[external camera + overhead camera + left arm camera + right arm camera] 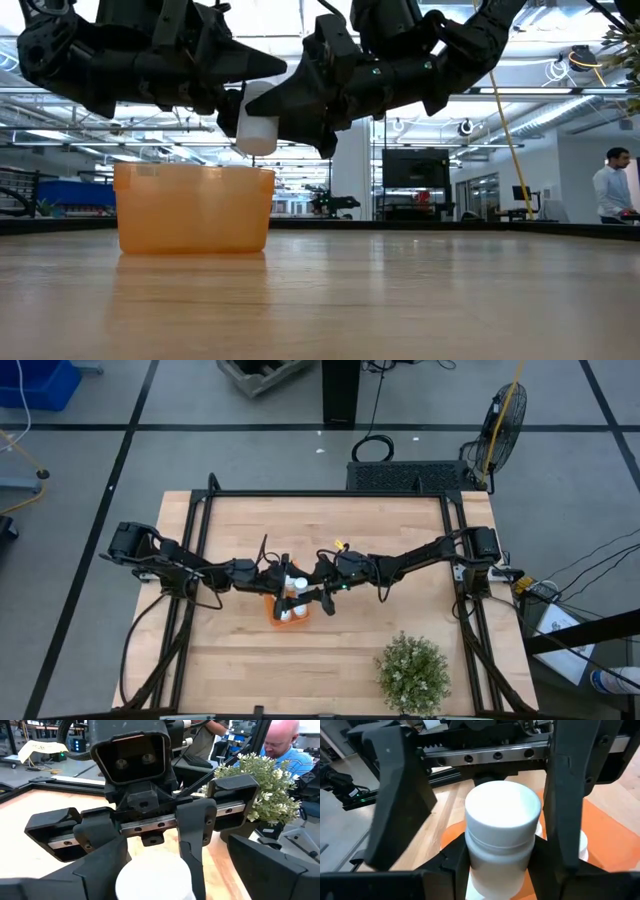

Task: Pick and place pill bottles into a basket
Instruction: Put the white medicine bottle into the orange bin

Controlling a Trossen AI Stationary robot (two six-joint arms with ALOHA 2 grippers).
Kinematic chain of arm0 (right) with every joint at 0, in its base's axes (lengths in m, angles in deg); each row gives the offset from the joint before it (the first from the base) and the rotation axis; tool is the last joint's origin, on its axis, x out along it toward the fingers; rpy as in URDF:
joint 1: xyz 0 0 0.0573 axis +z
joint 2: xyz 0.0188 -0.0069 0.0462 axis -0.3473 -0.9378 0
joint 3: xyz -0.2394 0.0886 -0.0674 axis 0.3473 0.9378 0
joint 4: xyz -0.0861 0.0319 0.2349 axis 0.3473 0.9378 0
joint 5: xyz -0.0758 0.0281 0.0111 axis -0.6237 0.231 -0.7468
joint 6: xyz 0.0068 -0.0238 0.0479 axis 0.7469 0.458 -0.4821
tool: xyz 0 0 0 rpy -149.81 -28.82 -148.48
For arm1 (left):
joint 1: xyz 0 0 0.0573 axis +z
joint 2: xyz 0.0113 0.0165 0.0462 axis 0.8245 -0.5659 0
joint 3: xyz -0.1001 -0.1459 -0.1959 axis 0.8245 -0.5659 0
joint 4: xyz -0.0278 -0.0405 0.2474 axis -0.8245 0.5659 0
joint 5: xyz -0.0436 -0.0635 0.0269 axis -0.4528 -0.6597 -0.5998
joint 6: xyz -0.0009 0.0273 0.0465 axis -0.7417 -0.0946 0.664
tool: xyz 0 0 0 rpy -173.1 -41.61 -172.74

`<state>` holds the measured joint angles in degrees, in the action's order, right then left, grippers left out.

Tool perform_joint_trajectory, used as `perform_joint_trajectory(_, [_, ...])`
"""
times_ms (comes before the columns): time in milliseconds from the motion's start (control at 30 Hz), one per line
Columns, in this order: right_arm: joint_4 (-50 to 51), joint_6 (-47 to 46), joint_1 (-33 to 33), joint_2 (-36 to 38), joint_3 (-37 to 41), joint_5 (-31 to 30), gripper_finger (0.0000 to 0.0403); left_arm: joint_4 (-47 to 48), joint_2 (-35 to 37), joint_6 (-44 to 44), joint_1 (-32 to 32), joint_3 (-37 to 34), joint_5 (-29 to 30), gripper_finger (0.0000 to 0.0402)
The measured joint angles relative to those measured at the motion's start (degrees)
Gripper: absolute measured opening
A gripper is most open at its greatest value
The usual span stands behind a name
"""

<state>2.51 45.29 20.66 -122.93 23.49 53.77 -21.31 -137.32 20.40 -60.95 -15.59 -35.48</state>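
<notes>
The basket [277,618] sits on the table [330,660] a little left of centre in the high view, right under the spot where the two arms meet. In the low view it stands at the left of the frame, flat on the wood, its orange walls translucent.

One pill bottle [258,120] hangs in the air above the basket's right end, upright with its cap up, its base just above the rim and clear of it. The right gripper [150,851] is clamped on it: in the right wrist view its own two fingers [454,865] press against the bottle's body on both sides, below the cap. The left gripper [281,581] faces it from the opposite side, jaws spread wide. Its fingers [395,800] stand on either side of the bottle with a clear gap on each side, touching nothing.

Inside the basket there are more bottles. The high view shows white [287,615] on the orange floor towards the lower end of the basket, and the right wrist view shows part of another bottle [583,845] lying below the held one. How many bottles are inside cannot be told, as the arms cover most of the basket.

A bushy plant [411,672] stands at the lower right of the table in the high view, well apart from the basket.
</notes>
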Motion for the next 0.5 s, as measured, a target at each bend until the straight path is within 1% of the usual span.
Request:
perform_joint_trajectory(167, [1.07,0.04,0.03,0.74,0.0,-0.14,0.0148,-0.98,0.02,-0.2,1.2,-1.86,-0.35,0.0326])
perform_joint_trajectory(367, [0.92,0.92,0.11,2.25,-0.13,0.08,0.0148,-10.15,-0.02,0.17,1.33,-5.49,0.42,0.0309])
perform_joint_trajectory(500, [-0.08,1.1,0.1,2.58,-0.24,-0.09,0.0148,-12.42,-0.22,-0.68,1.59,-6.84,0.86,0.0306])
